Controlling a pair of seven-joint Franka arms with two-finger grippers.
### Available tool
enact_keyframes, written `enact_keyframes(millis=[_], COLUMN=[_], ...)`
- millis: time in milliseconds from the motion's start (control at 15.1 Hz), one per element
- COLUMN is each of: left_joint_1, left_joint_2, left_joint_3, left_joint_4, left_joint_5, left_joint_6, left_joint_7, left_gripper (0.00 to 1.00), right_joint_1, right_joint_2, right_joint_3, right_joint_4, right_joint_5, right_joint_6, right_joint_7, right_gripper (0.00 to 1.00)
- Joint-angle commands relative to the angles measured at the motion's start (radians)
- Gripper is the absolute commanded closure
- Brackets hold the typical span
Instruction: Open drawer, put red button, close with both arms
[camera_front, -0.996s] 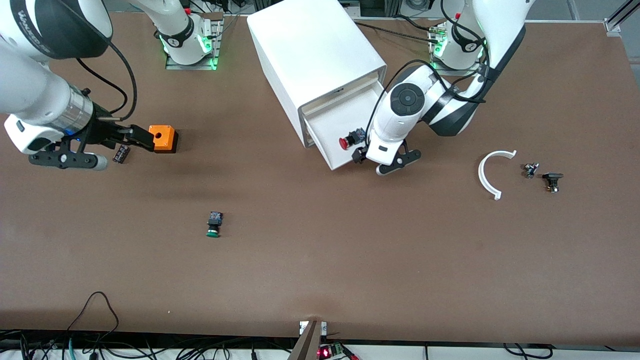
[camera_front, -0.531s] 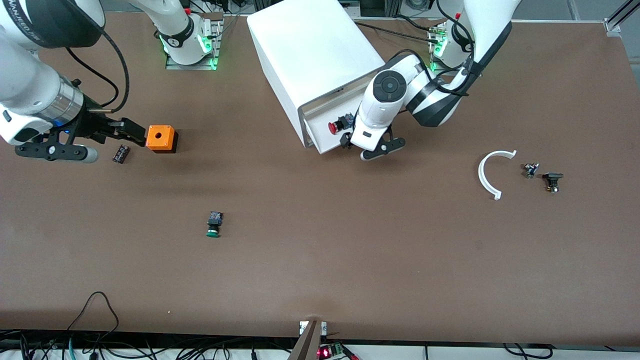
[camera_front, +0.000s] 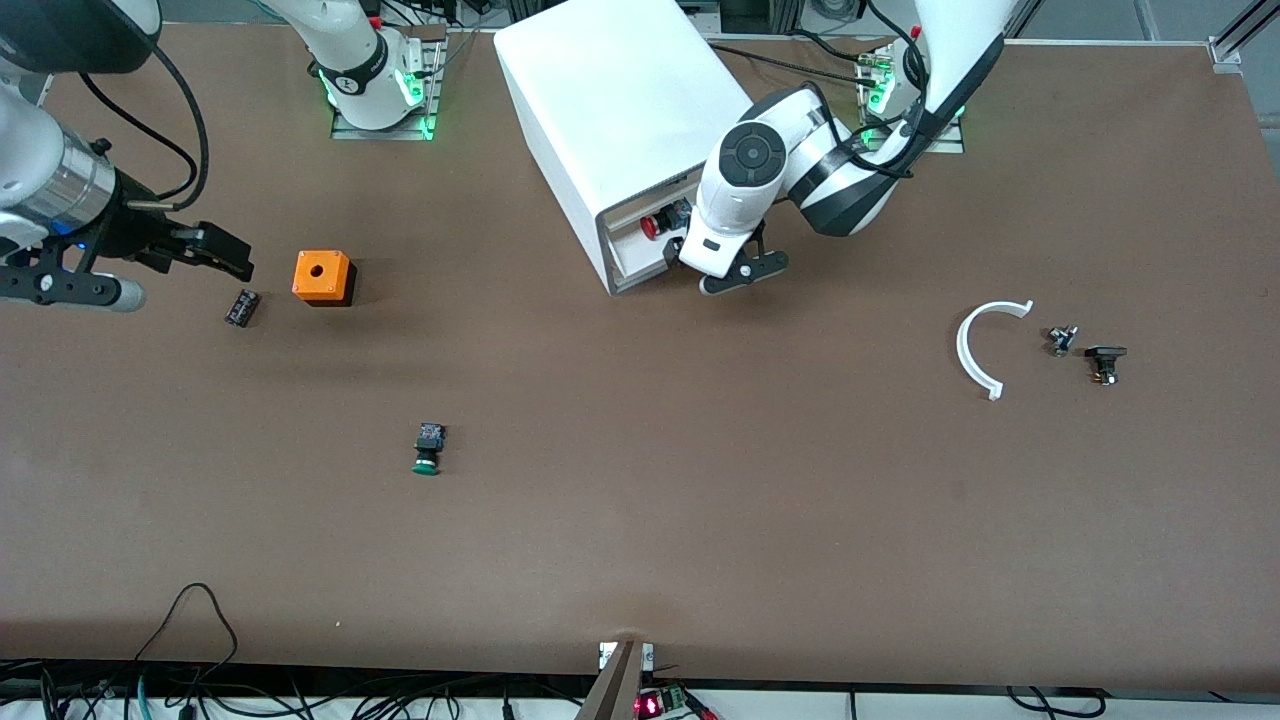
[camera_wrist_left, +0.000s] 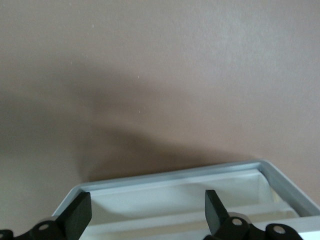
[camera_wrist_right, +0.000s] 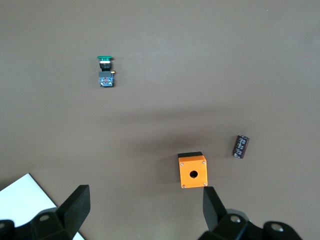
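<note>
Status for you, operator: red button (camera_front: 651, 225) lies in the nearly shut drawer (camera_front: 640, 262) of the white cabinet (camera_front: 620, 110); left end effector (camera_front: 722, 272), jaws wide, sits at the drawer front; right end effector (camera_front: 215, 252), wide and empty, waits over the counter (camera_front: 700, 500); final closing push remains.

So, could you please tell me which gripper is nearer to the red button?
Left. The left gripper is at the front of the drawer holding the red button; the right gripper hangs over the right arm's end of the table.
</note>
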Motion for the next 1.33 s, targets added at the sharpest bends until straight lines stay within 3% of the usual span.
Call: enact_keyframes(millis=[0,1261], left_joint_1=[0.000,-0.013], left_joint_2=[-0.002,0.011], left_joint_3=[-0.025,-0.061], left_joint_4=[-0.004,-0.001], left_joint_5=[-0.051,-0.057], left_joint_6=[-0.014,-0.013], left_joint_7=[-0.006,-0.016], left_gripper=[0.00,0.00], right_joint_1=[-0.050,-0.062], right_joint_2=[-0.052,-0.078], right_joint_3=[0.040,0.018], right_joint_4=[-0.026,0.002], right_joint_5=[-0.013,0.036], right_joint_6=[-0.009,0.001], right_joint_7=[-0.010,-0.121], right_gripper=[0.00,0.00])
